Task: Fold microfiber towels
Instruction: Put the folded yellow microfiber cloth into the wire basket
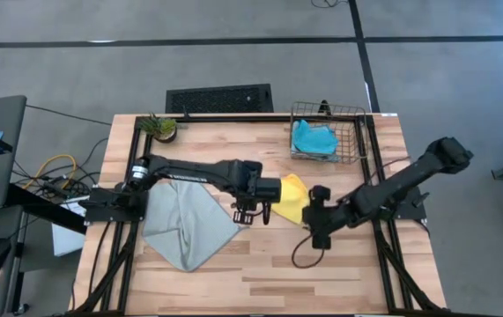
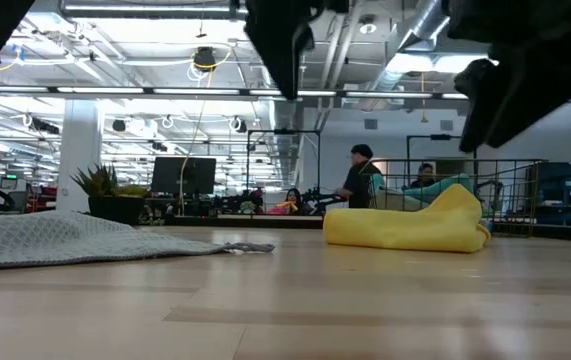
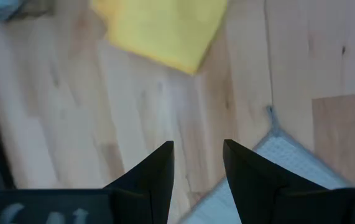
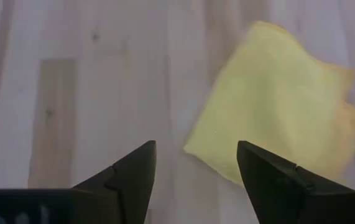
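At centre of high view, yellow towel (image 1: pixel 292 200) lies bunched on tabletop (image 1: pixel 321 273), between both tools. Left tool (image 1: pixel 244 214), fingers spread, empty, hovers just left of it. Right tool (image 1: pixel 319 238), fingers spread, empty, hovers just right. Grey-green towel (image 1: pixel 185 224) lies spread at lower left. Cyan-blue towel (image 1: pixel 313 138) sits in wire basket (image 1: pixel 357 132), upper right. Step, judged: starting on yellow towel. Next: pinch corners, spread flat.

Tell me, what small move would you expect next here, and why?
Probably the right end effector lowers onto the yellow towel's near corner. It lies folded on the table, both end effectors hang open and empty beside it, and the left end effector is nearer the grey towel.
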